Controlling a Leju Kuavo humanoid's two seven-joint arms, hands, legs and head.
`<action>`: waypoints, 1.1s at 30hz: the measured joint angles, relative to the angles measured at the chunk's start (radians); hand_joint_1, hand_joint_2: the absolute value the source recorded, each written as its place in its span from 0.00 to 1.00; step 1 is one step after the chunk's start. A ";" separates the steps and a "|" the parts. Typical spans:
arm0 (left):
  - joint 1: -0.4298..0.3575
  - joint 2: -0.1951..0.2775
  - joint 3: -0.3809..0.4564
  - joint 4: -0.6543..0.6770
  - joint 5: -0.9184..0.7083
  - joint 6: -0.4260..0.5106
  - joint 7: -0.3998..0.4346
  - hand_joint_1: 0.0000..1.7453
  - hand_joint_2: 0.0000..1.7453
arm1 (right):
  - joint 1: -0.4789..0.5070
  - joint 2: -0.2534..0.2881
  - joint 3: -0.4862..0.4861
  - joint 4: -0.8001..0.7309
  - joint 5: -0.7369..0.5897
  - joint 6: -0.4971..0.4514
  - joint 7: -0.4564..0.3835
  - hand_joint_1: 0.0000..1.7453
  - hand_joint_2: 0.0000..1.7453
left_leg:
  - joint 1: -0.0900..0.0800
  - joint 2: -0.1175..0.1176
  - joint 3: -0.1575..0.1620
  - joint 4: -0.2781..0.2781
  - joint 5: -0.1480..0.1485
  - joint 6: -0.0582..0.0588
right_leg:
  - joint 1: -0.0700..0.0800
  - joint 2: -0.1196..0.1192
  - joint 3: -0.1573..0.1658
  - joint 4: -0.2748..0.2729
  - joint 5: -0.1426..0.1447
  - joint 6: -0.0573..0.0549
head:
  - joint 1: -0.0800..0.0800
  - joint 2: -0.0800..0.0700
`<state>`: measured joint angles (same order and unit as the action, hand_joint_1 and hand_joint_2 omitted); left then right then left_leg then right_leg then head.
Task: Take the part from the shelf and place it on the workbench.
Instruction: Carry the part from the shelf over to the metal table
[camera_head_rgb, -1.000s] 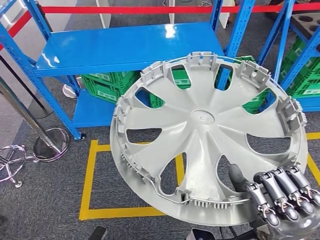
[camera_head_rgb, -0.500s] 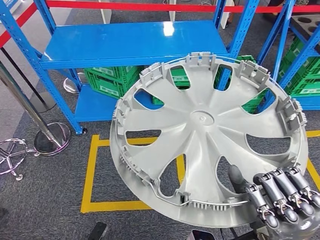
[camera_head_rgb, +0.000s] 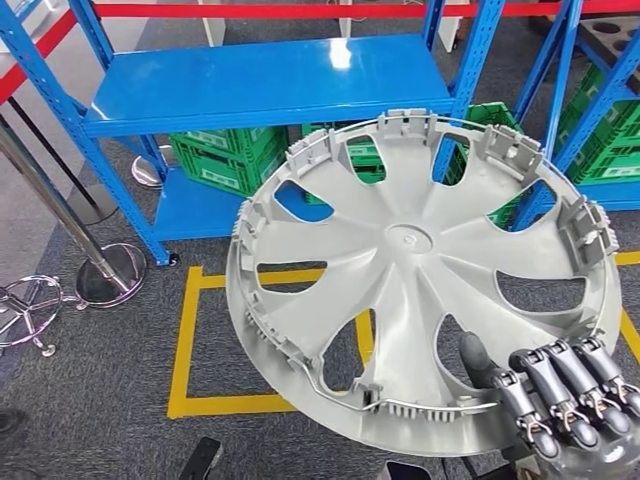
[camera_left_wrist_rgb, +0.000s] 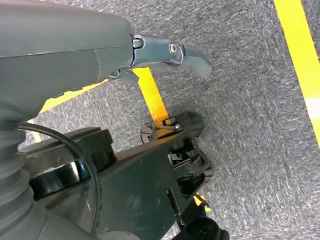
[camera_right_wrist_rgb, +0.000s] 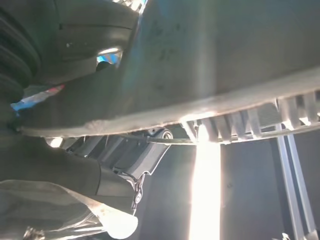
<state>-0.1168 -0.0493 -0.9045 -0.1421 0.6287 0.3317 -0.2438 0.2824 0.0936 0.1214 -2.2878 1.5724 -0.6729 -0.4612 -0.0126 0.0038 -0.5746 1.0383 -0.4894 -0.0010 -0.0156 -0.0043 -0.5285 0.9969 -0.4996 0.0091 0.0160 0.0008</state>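
Item: grey wheel cover (camera_head_rgb: 423, 280), the part. Location: off the shelf, carried tilted above the floor, in front of the blue shelf (camera_head_rgb: 264, 85).

Right hand (camera_head_rgb: 562, 400): clamped on the cover's near right rim, thumb on the inner face, fingers wrapped over the edge.

Left hand (camera_left_wrist_rgb: 170, 52): hung low over grey carpet, fingers loosely extended, held nothing.

Progress: pick-up appeared done; placing remained, with no workbench seen.

Clearances: far rim near the blue uprights (camera_head_rgb: 460, 95); stanchion base (camera_head_rgb: 113, 272) to the left; open carpet with yellow floor tape (camera_head_rgb: 185, 340) nearer.
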 joint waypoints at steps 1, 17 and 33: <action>0.000 0.000 0.000 0.000 0.000 0.000 -0.002 0.00 1.00 | 0.000 0.000 -0.001 0.000 0.000 0.000 0.000 1.00 1.00 | 0.003 -0.001 -0.018 0.046 -0.032 -0.007 | -0.002 -0.001 -0.002 -0.001 0.003 -0.005 | -0.001 0.000; -0.059 -0.013 0.031 -0.051 0.010 0.078 -0.382 0.00 1.00 | 0.007 0.000 -0.008 -0.015 0.000 0.000 -0.016 1.00 1.00 | 0.007 -0.002 0.034 -0.037 0.005 -0.003 | -0.001 -0.001 -0.045 0.010 0.030 0.012 | 0.000 0.000; 0.004 0.020 0.291 -0.319 -0.257 0.110 -0.454 0.00 1.00 | 0.037 0.000 -0.012 -0.042 0.001 0.000 -0.022 1.00 1.00 | 0.003 -0.001 0.029 -0.035 0.011 0.008 | -0.005 0.000 -0.049 0.007 0.039 0.025 | -0.001 0.000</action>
<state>-0.1128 -0.0297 -0.6140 -0.4609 0.3720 0.4417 -0.6978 0.3196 0.0938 0.1097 -2.3295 1.5732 -0.6729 -0.4835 -0.0091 0.0026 -0.5454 1.0030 -0.4783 0.0073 -0.0202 -0.0046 -0.5779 1.0037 -0.4610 0.0345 0.0153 0.0008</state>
